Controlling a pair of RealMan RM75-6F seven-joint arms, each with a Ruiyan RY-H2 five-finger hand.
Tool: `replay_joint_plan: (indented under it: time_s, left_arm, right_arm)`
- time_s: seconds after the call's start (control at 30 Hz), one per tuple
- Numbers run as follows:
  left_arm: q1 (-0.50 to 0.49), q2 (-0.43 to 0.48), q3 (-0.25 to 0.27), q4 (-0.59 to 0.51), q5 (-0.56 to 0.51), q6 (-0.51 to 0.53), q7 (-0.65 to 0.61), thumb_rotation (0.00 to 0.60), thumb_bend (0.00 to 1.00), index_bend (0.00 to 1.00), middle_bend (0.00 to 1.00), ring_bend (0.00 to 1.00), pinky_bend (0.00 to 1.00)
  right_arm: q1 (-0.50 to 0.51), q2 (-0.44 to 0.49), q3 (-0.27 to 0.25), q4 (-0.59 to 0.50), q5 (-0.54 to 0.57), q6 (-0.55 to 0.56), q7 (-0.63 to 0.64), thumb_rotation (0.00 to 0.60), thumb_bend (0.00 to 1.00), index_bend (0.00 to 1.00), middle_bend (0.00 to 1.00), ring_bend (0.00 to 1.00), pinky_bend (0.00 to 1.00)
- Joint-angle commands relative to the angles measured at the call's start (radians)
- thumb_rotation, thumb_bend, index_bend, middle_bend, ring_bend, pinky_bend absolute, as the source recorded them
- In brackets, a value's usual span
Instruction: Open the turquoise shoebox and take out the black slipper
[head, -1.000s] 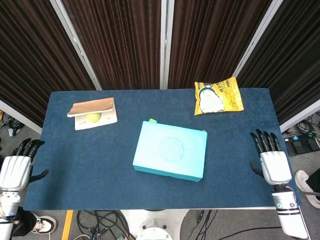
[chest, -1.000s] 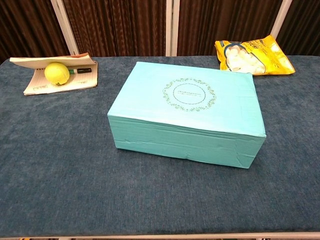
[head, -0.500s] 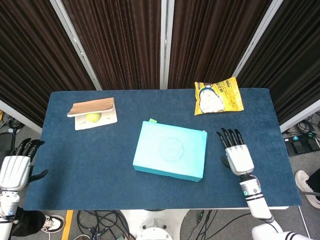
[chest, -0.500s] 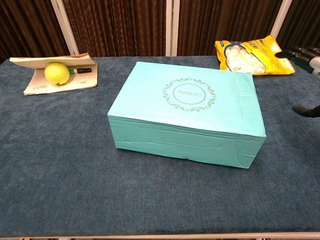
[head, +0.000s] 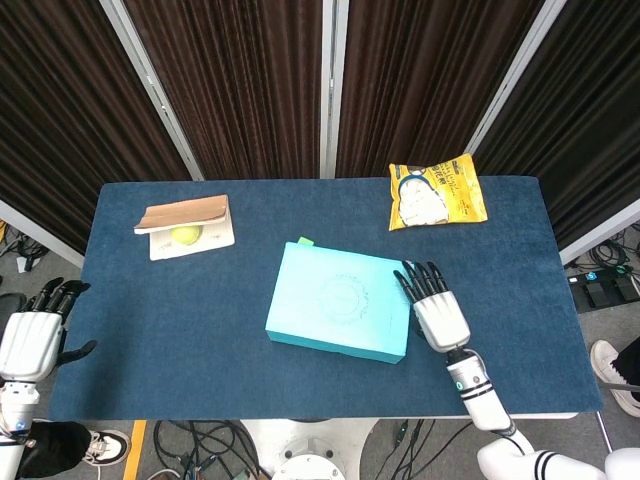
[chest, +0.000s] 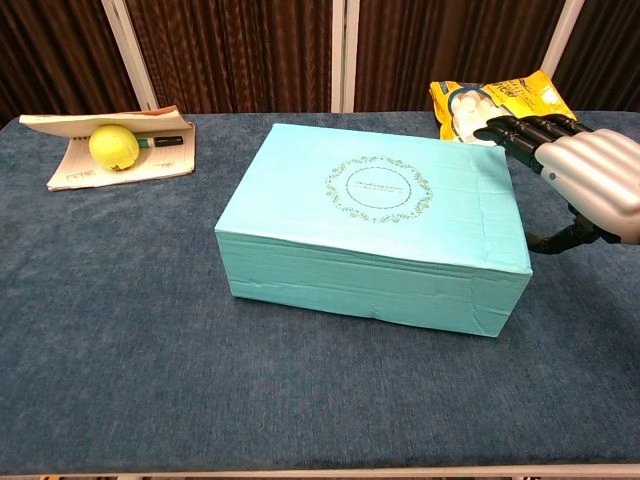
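Turquoise cardboard makes the shoebox (head: 341, 315), which lies closed and flat on the blue worktop (chest: 120, 330), just to the left of the right hand (head: 437, 311). The lid is down on all sides, so the black slipper is hidden inside and I cannot see it. The right hand is flat, its dark fingers (chest: 515, 128) stretched forward and a little apart, holding nothing. It hovers at the box's right edge, with the fingertips over the far right corner of the lid. I judge it is placed there to find the lid's rim on that side and lift it, but whether it touches the cardboard I cannot tell.

Beyond the fingertips, near the far edge of the worktop, lies a yellow snack bag (head: 437, 191), apart from the box. Far to the left of the hand a small yellow ball (chest: 113, 146) rests on an open notebook (chest: 75, 163), well away from the work. The left hand (head: 32, 335) waits beside the worktop's left edge, fingers extended and empty, probably because only one side of the lid is needed first.
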Motion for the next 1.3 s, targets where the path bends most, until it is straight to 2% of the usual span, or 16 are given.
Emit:
replay_joint_plan:
  time_s: [0.03,0.33,0.53,0.83,1.1,1.3]
  left_arm:
    - [0.000,0.000,0.000,-0.001,0.001,0.002,0.001,0.600,0.07,0.19,0.19,0.11,0.32]
    - [0.000,0.002,0.001,-0.003,0.003,0.002,0.000,0.600,0.07,0.19,0.19,0.11,0.32]
    - [-0.004,-0.003,0.002,-0.001,0.002,-0.003,-0.004,0.600,0.07,0.19,0.19,0.11,0.32]
    - [-0.004,-0.003,0.003,-0.001,0.006,0.000,-0.008,0.600,0.07,0.19,0.19,0.11,0.32]
    - [-0.008,-0.007,0.006,-0.001,0.006,-0.010,-0.004,0.600,0.07,0.19,0.19,0.11,0.32]
    - [-0.014,-0.013,0.007,-0.001,0.002,-0.021,0.009,0.600,0.07,0.19,0.19,0.11,0.32]
  right_arm:
    - [0.007,-0.012,-0.009,0.010,-0.010,0.003,0.012,0.600,0.17,0.00,0.00,0.00,0.00]
    - [0.018,-0.018,-0.015,0.003,-0.016,0.002,0.024,0.600,0.17,0.00,0.00,0.00,0.00]
    - [0.016,0.002,-0.029,-0.051,-0.028,0.010,0.058,0.600,0.17,0.00,0.00,0.00,0.00]
    - [0.002,0.032,-0.041,-0.090,-0.039,0.034,0.017,0.600,0.17,0.00,0.00,0.00,0.00]
    - [0.023,0.108,-0.030,-0.071,-0.024,-0.012,0.002,0.600,0.17,0.00,0.02,0.00,0.00]
    - [0.052,0.091,-0.027,-0.004,-0.027,-0.045,0.011,0.600,0.19,0.00,0.03,0.00,0.00]
